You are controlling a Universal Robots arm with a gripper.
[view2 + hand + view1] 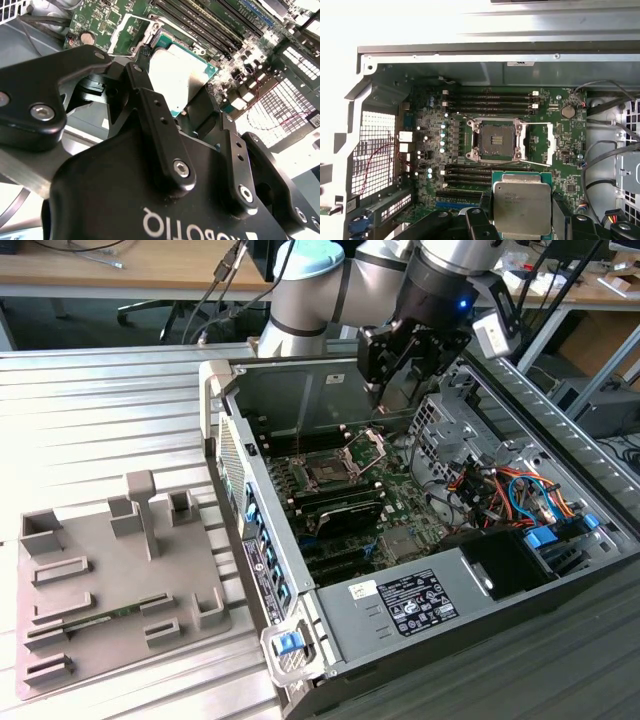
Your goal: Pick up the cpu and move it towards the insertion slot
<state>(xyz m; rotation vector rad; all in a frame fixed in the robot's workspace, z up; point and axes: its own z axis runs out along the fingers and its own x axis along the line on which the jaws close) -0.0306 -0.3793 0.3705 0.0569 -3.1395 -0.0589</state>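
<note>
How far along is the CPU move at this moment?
Pickup looks done: the tool is shut on the CPU, held above the motherboard inside the open case. In hand: holding it still near the slot, whose bracket stands open. Left: the first wrist view shows the CPU beside the slot, not yet over it.

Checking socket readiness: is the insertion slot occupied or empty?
Empty: the insertion slot shows bare dark contacts, bracket swung open; the cpu sits between the fingers.

The fingers (485,220) hold the cpu (522,204) near the insertion slot (497,140).
</note>
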